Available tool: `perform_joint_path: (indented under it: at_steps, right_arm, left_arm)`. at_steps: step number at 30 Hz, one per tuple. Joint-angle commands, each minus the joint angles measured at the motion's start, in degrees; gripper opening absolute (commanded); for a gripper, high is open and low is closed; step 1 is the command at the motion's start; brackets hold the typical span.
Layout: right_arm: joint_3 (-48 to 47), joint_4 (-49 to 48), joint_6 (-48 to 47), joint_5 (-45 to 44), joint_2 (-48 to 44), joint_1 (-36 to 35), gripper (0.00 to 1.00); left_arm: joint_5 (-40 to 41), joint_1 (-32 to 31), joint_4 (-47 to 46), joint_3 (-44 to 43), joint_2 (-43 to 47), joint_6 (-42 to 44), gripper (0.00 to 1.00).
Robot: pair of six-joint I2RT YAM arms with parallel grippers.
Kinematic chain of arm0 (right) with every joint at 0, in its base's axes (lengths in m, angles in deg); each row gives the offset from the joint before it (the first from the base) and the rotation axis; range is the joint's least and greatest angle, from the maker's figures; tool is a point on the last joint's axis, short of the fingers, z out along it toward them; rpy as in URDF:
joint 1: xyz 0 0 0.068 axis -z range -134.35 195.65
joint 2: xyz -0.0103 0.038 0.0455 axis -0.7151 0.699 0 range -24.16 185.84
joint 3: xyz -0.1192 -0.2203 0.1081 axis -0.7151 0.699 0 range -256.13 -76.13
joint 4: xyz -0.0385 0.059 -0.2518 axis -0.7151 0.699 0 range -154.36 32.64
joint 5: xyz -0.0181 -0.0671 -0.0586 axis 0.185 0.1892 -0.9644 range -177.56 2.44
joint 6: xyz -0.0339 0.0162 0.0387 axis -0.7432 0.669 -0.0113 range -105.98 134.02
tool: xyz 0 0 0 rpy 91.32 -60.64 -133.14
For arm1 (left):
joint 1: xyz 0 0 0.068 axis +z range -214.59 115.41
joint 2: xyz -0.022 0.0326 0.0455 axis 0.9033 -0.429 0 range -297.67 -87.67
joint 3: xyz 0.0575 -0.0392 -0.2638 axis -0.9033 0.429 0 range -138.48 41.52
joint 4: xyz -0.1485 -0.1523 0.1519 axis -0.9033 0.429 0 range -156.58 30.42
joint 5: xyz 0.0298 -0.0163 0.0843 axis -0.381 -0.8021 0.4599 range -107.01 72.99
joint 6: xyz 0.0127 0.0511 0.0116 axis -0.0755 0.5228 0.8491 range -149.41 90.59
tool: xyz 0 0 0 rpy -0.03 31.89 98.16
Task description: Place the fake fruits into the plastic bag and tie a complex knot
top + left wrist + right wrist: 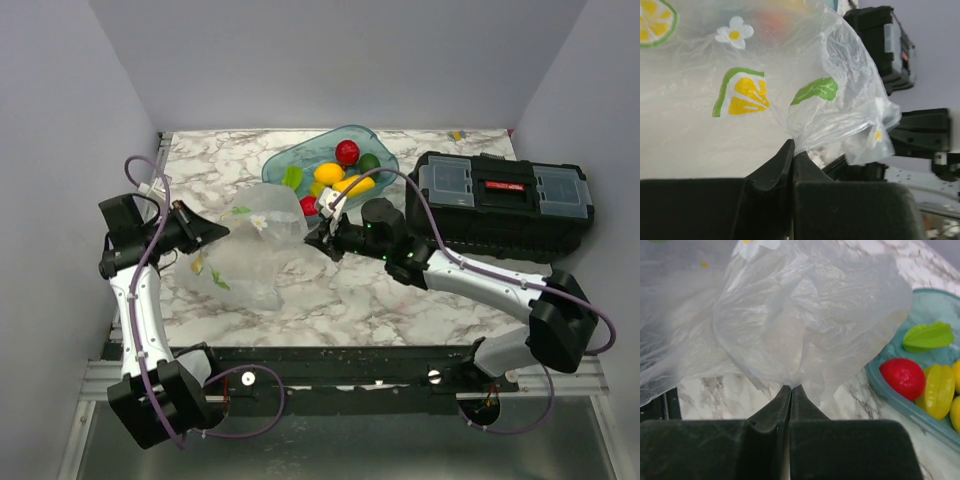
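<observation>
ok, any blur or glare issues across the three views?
Top external: even light, sharp, no hard glare on the plastic bag. Left wrist: film fills frame, colours behind it smeared, toolbox soft. Right wrist: film crisp, fake fruits slightly soft.

surface: marble table [335, 297] | held above it: plastic bag [250, 258] | on it: teal tub [283, 160]; black toolbox [505, 202]

No text, brand, number or sign can be read in any of the views. The plastic bag [255, 250] is printed only with citrus slices, green leaves and small flowers, without lettering. A red strip [505, 184] is seen on the lid of the black toolbox [505, 215], but any marking on it is too small to be made out.
</observation>
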Motion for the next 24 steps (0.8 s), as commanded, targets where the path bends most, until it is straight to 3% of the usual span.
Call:
perform_joint_path:
  at_steps: [1, 3, 4, 5, 6, 8, 14, 20, 24]
  right_arm:
    - [-4.6, -0.4, 0.8, 9.2, -5.6, 0.7, 0.01]
    - [-7.1, 2.8, 2.7, 13.1, -5.4, 1.7, 0.01]
    - [-8.0, 4.2, 3.7, 14.9, -5.0, 2.1, 0.01]
    - [-9.1, 5.2, 4.8, 16.6, -4.7, 2.5, 0.01]
    - [-10.0, 6.6, 5.5, 18.5, -4.2, 2.9, 0.01]
    - [-11.5, 8.9, 6.3, 21.0, -3.5, 3.2, 0.01]
    - [-16.2, 15.8, 7.2, 28.9, -1.5, 4.0, 0.01]
    - [-21.8, 22.4, 4.9, 33.8, 0.2, 4.1, 0.01]
    - [-24.9, 26.7, 1.7, 36.1, 0.7, 4.1, 0.01]
  left_arm:
    - [4.7, 0.5, 16.5, -9.0, -0.1, 28.2, 0.00]
    - [4.4, 0.4, 20.4, -11.4, 0.7, 38.7, 0.09]
    - [4.3, 0.3, 21.9, -12.1, 1.9, 42.9, 0.22]
    - [3.3, 0.3, 22.9, -12.8, 3.1, 46.6, 0.40]
    - [2.5, 0.3, 23.9, -13.0, 5.1, 51.6, 0.65]
    - [1.1, 0.3, 23.0, -12.6, 10.0, 57.7, 0.97]
    - [-0.9, -4.4, 13.3, -11.1, 21.3, 68.3, 0.98]
    - [9.4, -25.1, 20.1, -21.0, 14.1, 78.1, 0.98]
    - [15.1, -35.0, 22.9, -26.9, 7.8, 81.7, 0.99]
